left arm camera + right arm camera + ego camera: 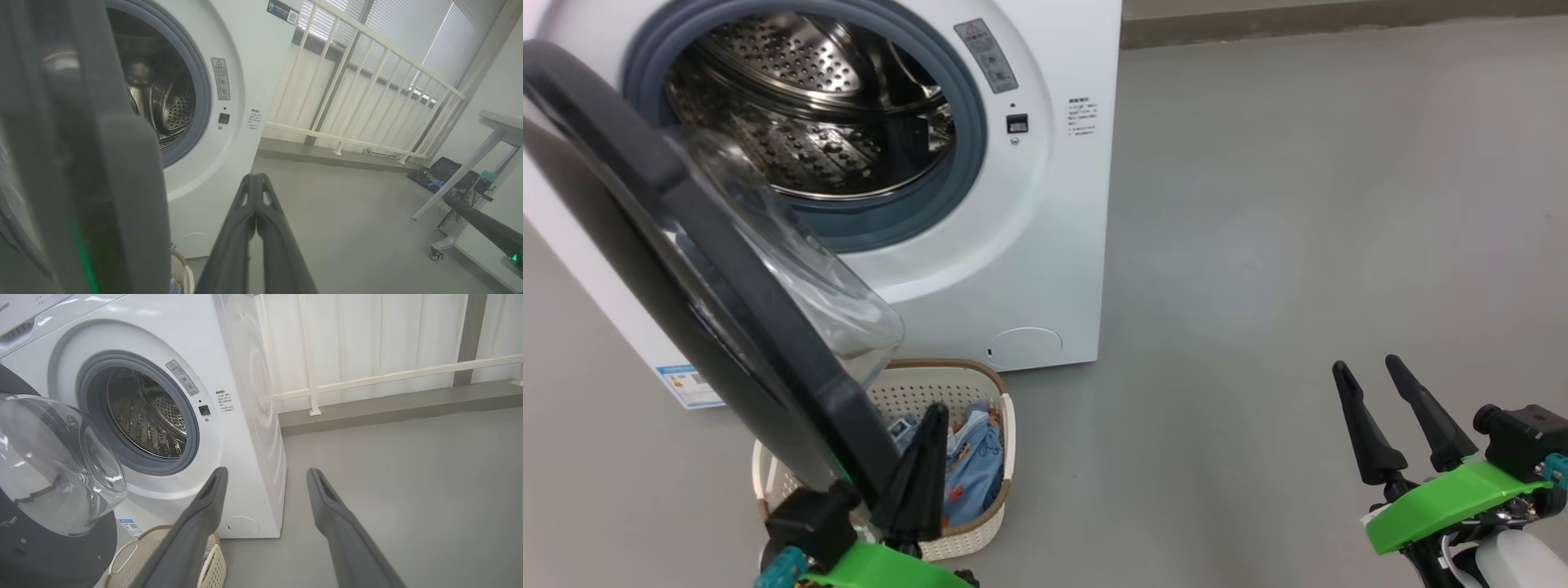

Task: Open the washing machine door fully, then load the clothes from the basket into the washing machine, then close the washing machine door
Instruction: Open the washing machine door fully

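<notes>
The door [711,269] is seen half open at nine o'clock, over the basket [980,376] at seven o'clock. The left gripper [935,412] is clenched empty beside its rim, the right gripper [1365,364] spread. The clothes [976,465] could be left blocked if the glossy rim is slipped off.

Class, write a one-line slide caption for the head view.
Shut left gripper beside the open washing machine door, clothes waiting in the basket.
</notes>
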You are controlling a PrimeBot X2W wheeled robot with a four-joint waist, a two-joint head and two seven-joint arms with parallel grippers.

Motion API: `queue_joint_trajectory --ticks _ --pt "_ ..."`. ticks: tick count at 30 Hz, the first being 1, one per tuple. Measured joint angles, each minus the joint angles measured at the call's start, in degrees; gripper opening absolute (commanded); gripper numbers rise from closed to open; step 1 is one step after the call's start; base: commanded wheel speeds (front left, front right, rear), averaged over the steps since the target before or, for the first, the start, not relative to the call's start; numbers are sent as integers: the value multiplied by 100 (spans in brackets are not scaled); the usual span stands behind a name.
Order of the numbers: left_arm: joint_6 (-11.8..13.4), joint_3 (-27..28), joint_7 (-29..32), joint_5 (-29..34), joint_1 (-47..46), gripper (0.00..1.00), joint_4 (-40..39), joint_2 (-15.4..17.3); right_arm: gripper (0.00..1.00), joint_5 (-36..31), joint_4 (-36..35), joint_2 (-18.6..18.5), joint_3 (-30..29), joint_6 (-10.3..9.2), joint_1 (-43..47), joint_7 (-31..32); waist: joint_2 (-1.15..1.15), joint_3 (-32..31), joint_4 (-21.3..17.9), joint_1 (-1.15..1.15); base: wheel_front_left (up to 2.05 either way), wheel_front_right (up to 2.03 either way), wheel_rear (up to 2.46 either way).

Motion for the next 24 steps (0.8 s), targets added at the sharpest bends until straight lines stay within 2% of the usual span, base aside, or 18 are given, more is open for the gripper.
queue_joint_trajectory --ticks 5,13,24 --pt "57 53 -105 -170 -119 0 681 -14 100 0 21 -3 56 0 -121 0 0 40 -107 0 0 0 0" --pt "152 218 -349 -299 -257 0 1204 -38 100 1 59 -1 70 0 -130 0 0 32 -140 1 0 0 0" --pt "148 285 -401 -319 -218 0 1300 -98 100 34 102 22 87 0 -112 0 0 -13 229 0 0 0 0"
